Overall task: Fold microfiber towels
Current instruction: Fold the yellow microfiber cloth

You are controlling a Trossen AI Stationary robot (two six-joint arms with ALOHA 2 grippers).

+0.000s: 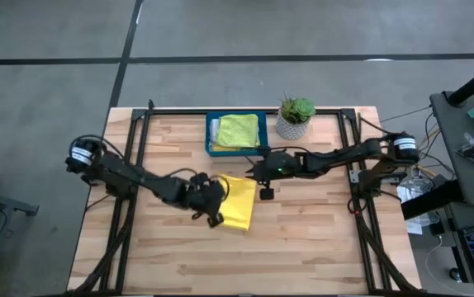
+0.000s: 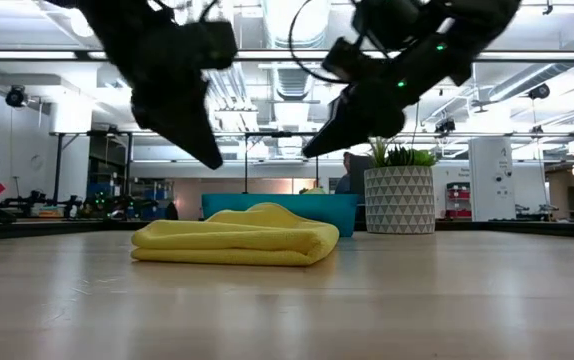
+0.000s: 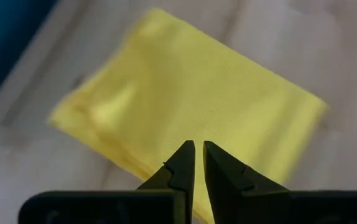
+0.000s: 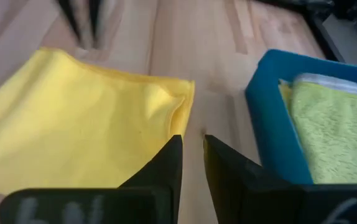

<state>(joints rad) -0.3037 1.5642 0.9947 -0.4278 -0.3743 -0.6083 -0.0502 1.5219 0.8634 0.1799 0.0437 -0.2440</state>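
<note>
Yellow microfiber towel [image 1: 239,203] lies folded on the wooden table [image 1: 303,239], a little left of the table's middle, its layers stacked flat with a soft hump on top in the low view. At its left edge the left gripper [image 1: 213,216] hangs just above the cloth; its two dark fingers [image 3: 180,167] stand almost together with only a thin slit between them and nothing caught there. Further right, just behind the yellow towel, a blue tray [image 1: 212,136] sits near the table's far edge, and a lime green towel [image 1: 239,129] lies folded inside it, over a paler cloth whose edge shows at the tray's left end. The right gripper [image 1: 265,193] hovers just off the yellow towel's right corner, between towel and tray; its fingers [image 4: 166,165] stand a narrow gap apart, above the wood, gripping nothing. To the right of the tray a small potted plant [image 1: 294,117] stands in a white patterned pot, close to the right arm.
</note>
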